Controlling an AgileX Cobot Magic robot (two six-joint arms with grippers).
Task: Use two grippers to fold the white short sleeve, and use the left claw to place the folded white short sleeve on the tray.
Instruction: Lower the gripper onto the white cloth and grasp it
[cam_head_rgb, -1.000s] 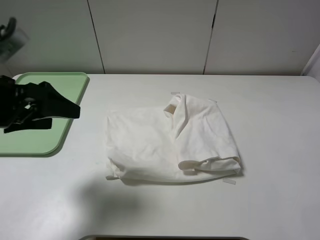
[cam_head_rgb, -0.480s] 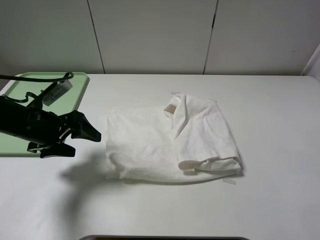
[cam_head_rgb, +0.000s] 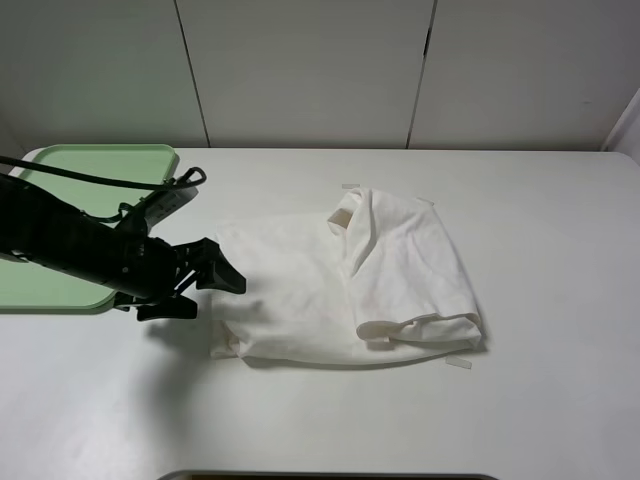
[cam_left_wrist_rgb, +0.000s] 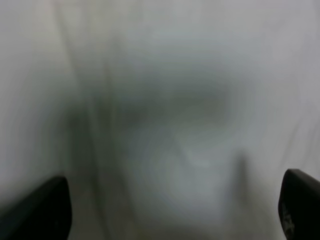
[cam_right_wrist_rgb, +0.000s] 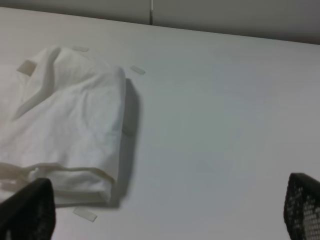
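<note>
The white short sleeve (cam_head_rgb: 340, 280) lies folded in a rough rectangle at the table's middle, one sleeve curled at its front right corner. My left gripper (cam_head_rgb: 216, 298) is open, low at the shirt's left edge, with its fingers spread apart. In the left wrist view the blurred white cloth (cam_left_wrist_rgb: 165, 115) fills the frame between the two dark fingertips (cam_left_wrist_rgb: 37, 210). My right gripper (cam_right_wrist_rgb: 165, 217) is open and empty, off to the right of the shirt (cam_right_wrist_rgb: 65, 115); it is out of the exterior high view. The pale green tray (cam_head_rgb: 95, 165) lies at the far left, partly behind the left arm.
Small white tape strips lie on the table near the shirt's back edge (cam_head_rgb: 349, 186) and front right corner (cam_head_rgb: 458, 364). A dark edge (cam_head_rgb: 330, 476) shows at the table's front. White wall panels stand behind the table.
My left arm has swung from over the tray to the right and down, reaching the shirt's left edge. The shirt has not moved.
</note>
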